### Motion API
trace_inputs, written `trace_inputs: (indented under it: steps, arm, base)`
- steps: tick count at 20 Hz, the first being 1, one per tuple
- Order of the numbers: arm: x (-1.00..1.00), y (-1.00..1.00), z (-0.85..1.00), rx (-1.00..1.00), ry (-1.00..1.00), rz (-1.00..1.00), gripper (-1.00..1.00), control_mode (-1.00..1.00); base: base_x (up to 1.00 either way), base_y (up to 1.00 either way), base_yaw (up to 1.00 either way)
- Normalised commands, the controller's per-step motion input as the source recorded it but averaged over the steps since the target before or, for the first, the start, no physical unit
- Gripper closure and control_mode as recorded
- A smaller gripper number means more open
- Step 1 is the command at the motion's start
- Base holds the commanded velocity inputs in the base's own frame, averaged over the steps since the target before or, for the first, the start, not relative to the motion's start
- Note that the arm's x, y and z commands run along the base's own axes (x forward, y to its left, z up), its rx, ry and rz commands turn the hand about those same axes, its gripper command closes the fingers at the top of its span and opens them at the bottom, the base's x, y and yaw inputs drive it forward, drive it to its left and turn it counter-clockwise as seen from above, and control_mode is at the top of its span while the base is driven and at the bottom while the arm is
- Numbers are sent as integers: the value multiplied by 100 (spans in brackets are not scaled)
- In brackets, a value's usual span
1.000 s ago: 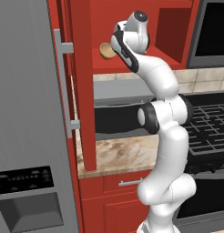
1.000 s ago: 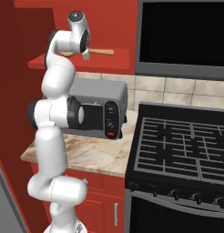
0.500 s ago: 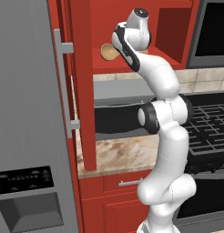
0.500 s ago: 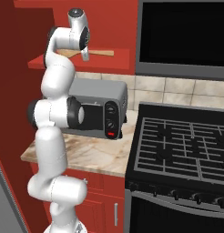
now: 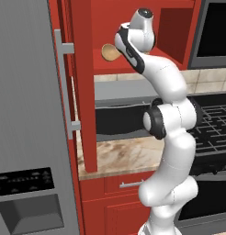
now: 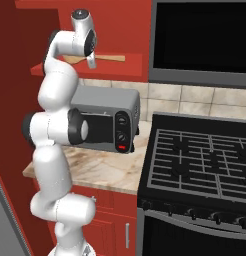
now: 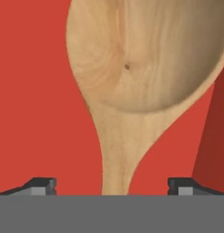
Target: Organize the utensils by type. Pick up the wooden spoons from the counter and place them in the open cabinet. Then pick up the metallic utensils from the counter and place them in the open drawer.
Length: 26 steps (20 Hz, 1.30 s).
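Note:
The tan wooden spoon (image 7: 145, 54) lies on the shelf of the open cabinet (image 6: 130, 67), its oval bowl (image 5: 109, 52) toward the cabinet's tall red door (image 5: 82, 92) and its handle (image 6: 112, 58) pointing right. My gripper (image 7: 111, 184) is raised to the shelf and stands open. Its two fingertips (image 7: 41, 184) sit wide apart on either side of the spoon's handle without touching it. From the right base view the hand (image 6: 90, 60) hangs just over the spoon's middle.
A grey toaster oven (image 6: 107, 120) stands on the beige counter (image 6: 105, 170) below the shelf. A black stove (image 6: 205, 165) is to the right and a grey fridge (image 5: 27, 137) to the left. A dark microwave (image 6: 200, 40) hangs above the stove.
The hand has shifted slightly at the shelf. The spoon stays lying in the cabinet and the jaws remain wide apart.

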Motion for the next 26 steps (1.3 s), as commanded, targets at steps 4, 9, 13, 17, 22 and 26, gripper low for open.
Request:
trace_inputs:
  steps: [4,9,13,17,22,26]
  arm:
    - [-29,0,-6,0,-13,0,-100,-100]
    - [-37,0,-4,0,-13,0,-100,-100]
    - [-50,-1,-1,0,-4,0,-100,-100]
    - [-58,-3,5,2,0,0,-100,-100]
    - [-75,-5,14,9,0,-4,-100,-100]
    - [-80,-2,16,26,0,-16,-100,-100]
  base:
    - [0,0,0]
    - [0,0,0]
    - [0,0,0]
    - [0,0,0]
    - [0,0,0]
    - [0,0,0]
